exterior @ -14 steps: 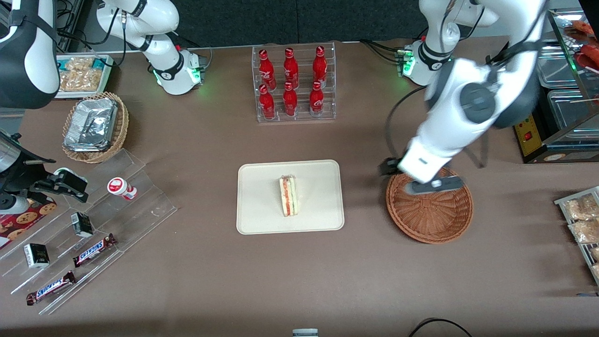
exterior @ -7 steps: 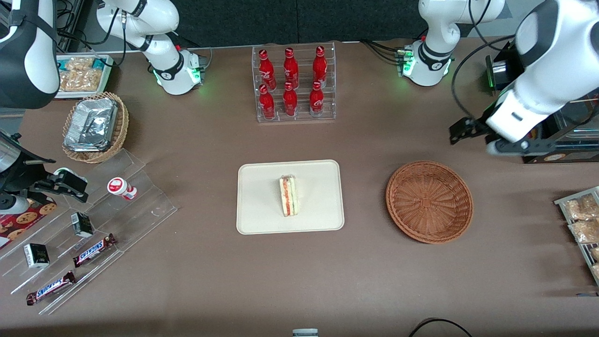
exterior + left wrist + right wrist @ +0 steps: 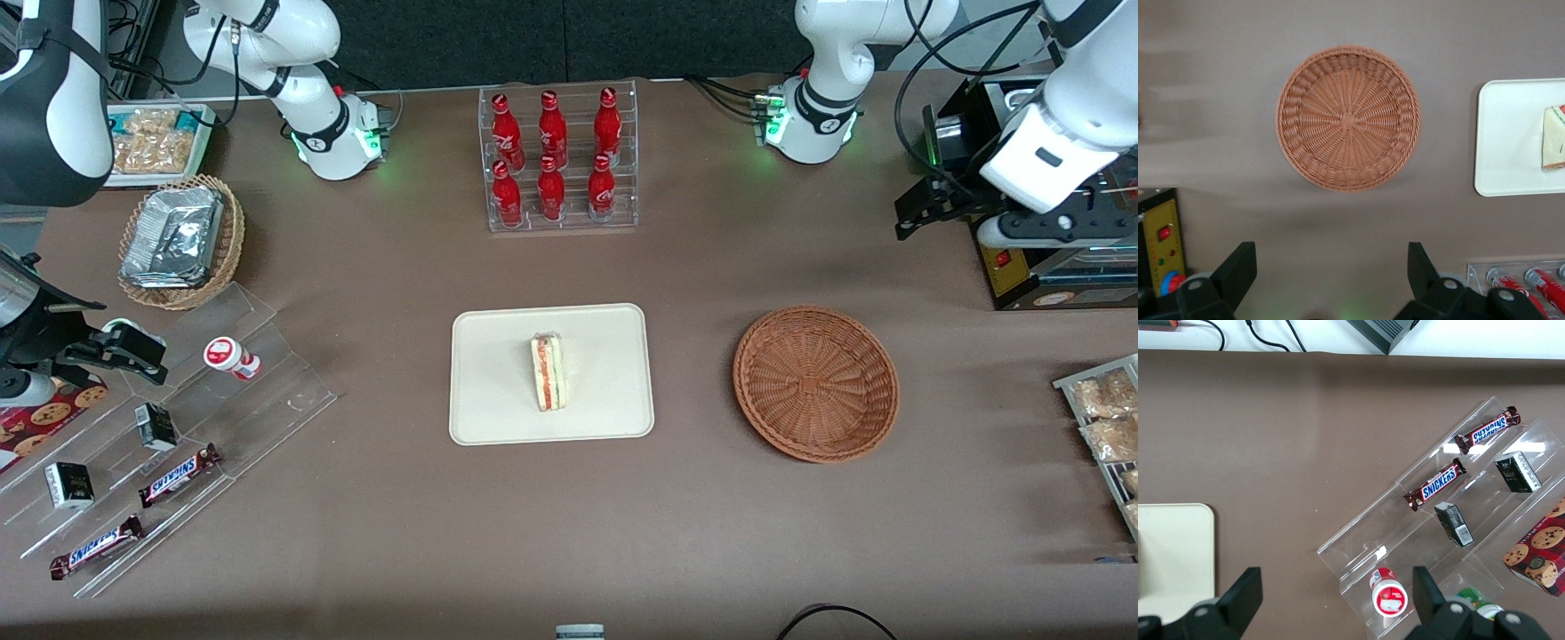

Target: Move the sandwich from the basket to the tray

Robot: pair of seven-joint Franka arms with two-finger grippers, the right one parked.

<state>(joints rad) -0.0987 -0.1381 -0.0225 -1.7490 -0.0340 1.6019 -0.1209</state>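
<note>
While I watch from the front camera, the sandwich (image 3: pixel 548 371) lies on the tray (image 3: pixel 498 356), close to its middle: a pale white bread wedge with a red-orange stripe and light green layers along its cut edge, its narrow end pointing nearer to the camera. In the wrist view I see only one corner of it (image 3: pixel 1554 138) on the cream tray (image 3: pixel 1505 140), whose corners are rounded and whose rim is low. My gripper (image 3: pixel 942 209) hangs high above the table (image 3: pixel 391 533), farther from the camera than the basket (image 3: pixel 815 383) and toward the working arm's end; its fingers (image 3: pixel 1238 267) stand wide apart with nothing between them. I find the reddish-brown wicker basket (image 3: pixel 1348 118) holding nothing, well apart from the tray. Across the brown table, a clear rack of red bottles (image 3: pixel 556 156) stands farther from the camera than the tray, and stepped acrylic racks with Snickers bars (image 3: pixel 178 474) sit toward the parked arm's end, near a tan basket of foil packs (image 3: pixel 178 236).
</note>
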